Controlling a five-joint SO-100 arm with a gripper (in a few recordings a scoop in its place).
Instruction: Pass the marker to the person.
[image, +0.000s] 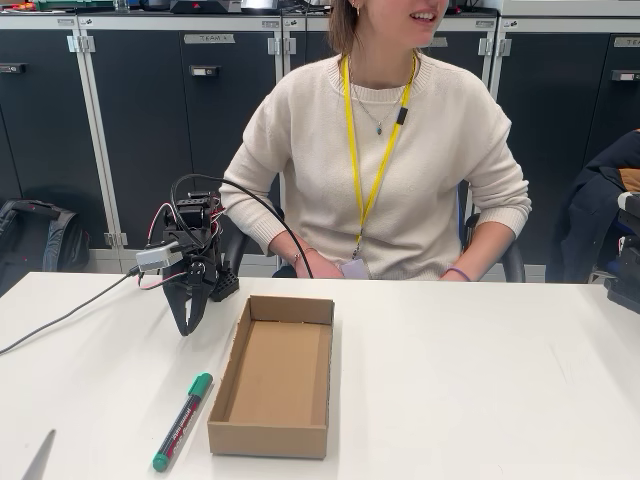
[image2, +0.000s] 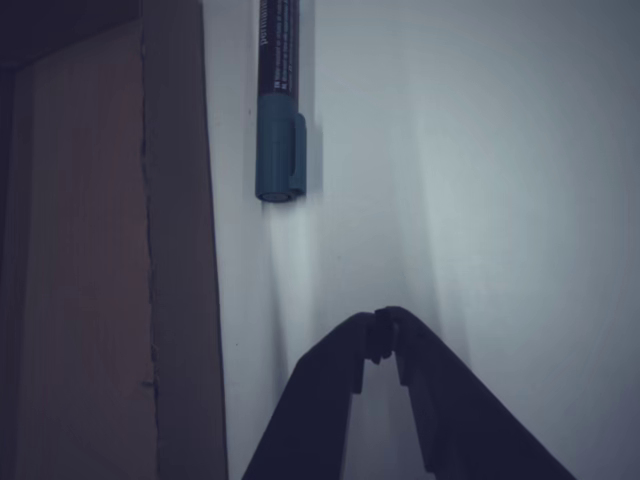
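Since the gripper (image2: 382, 335) was pinched closed and empty, a descent risked knocking the marker (image: 183, 421) against the cardboard tray (image: 223, 383) beside it.

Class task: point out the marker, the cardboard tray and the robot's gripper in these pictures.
marker (image: 182, 421): fixed view, middle of the dark barrel.
cardboard tray (image: 268, 441): fixed view, near outer wall.
gripper (image2: 384, 328): wrist view, where the closed fingertips meet.
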